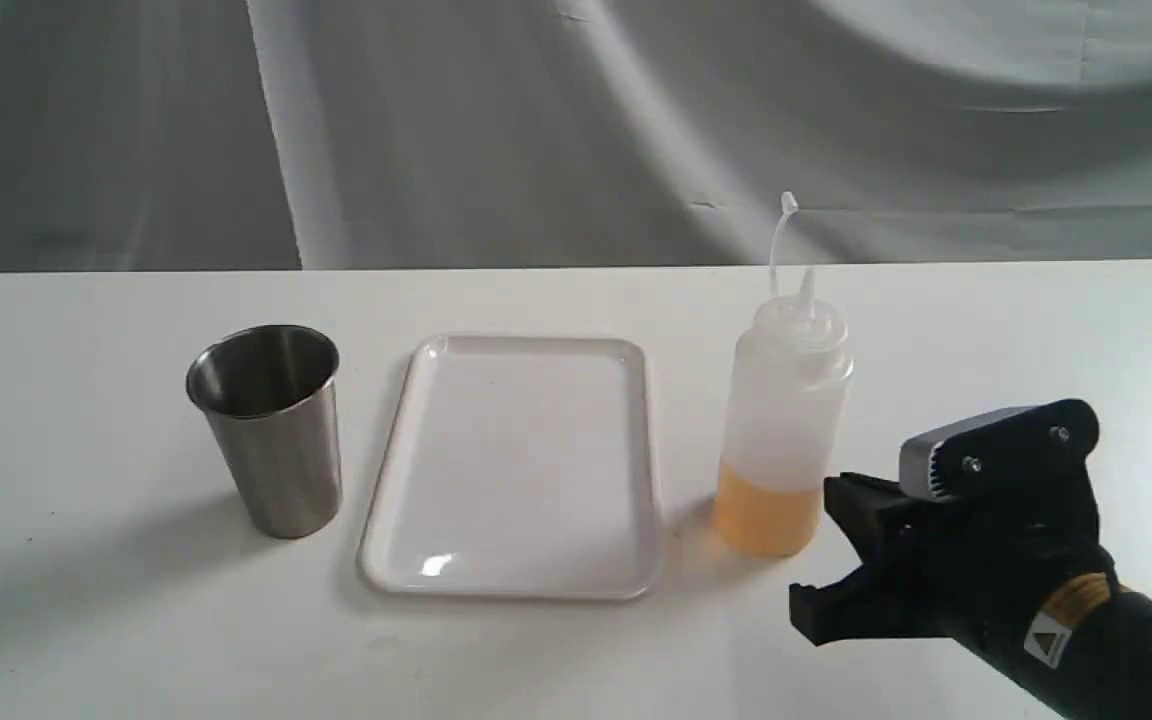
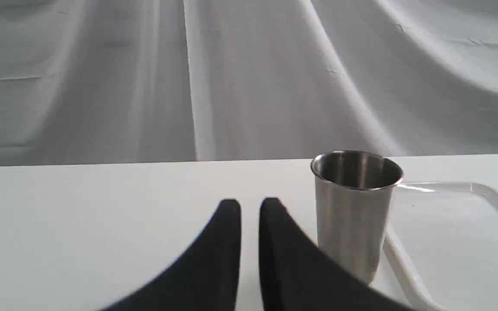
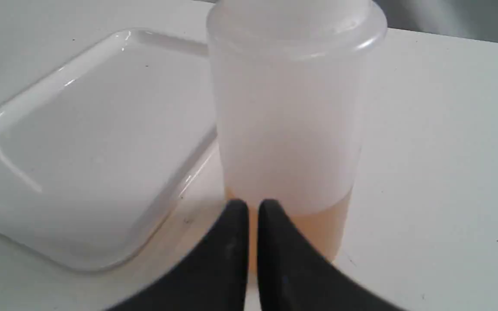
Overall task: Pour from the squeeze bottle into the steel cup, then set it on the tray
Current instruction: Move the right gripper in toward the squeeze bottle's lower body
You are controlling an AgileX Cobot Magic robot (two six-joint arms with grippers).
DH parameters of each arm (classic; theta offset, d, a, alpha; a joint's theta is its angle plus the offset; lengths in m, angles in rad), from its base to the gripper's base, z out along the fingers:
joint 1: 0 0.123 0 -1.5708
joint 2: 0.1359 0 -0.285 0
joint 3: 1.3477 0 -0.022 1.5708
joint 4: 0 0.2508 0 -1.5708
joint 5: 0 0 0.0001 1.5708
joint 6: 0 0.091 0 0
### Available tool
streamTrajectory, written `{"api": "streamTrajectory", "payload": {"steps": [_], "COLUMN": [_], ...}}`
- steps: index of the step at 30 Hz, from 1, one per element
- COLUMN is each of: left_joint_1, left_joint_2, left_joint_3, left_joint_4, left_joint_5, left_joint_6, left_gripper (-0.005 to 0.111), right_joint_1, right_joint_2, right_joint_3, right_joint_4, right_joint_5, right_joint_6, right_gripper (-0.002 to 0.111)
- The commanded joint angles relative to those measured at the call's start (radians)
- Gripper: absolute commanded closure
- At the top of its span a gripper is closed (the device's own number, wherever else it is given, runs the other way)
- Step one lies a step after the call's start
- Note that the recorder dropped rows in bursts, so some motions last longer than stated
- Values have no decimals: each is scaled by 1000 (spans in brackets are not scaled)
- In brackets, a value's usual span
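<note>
Now, approach only, no grasp yet. Find the translucent whitish plastic squeeze bottle [image 1: 786, 420] upright on the white worktop [image 1: 86, 620], amber liquid low inside, just beside the right edge of the flat white glossy rectangular plastic tray [image 1: 516, 470]; whether touching the rim or not, hard to tell. Note the right gripper [image 3: 253, 207] low and close in front of the bottle's lower part, jaws almost together, holding nothing. Before going forward, open the jaws clearly wider than the bottle body, to avoid pushing it over or against the tray. Take the body around the middle, above the liquid level, not at the shoulder and not at the nozzle. Close gently: soft plastic and an apparently uncapped nozzle, so probably some liquid out too early with a hard squeeze. Lift straight up and carry upright across the tray to the brushed grey metal tapering cup [image 1: 271, 440], open side up on the far side of the tray, well apart from the bottle. Tilt only with the nozzle above the cup's mouth. Left gripper [image 2: 251, 205]: raised near the cup, jaws nearly shut, empty.
</note>
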Motion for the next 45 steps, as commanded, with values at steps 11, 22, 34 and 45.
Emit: {"api": "streamTrajectory", "payload": {"steps": [11, 22, 34, 45], "left_joint_1": [1, 1, 1, 1], "left_joint_2": [-5, -5, -5, -5], "left_joint_3": [4, 4, 4, 4], "left_joint_4": [-3, -3, -3, -3], "left_joint_5": [-2, -2, -2, -2], "left_joint_6": [-5, -2, -4, -1], "left_gripper": [98, 98, 98, 98], "right_joint_1": [1, 1, 1, 1], "right_joint_2": [5, 5, 137, 254], "right_joint_3": [2, 2, -115, -203], "right_joint_4": [6, 10, 7, 39], "right_joint_5": [12, 1, -22, -73], "right_joint_6": [-6, -6, -6, -6], "right_gripper": [21, 20, 20, 20]}}
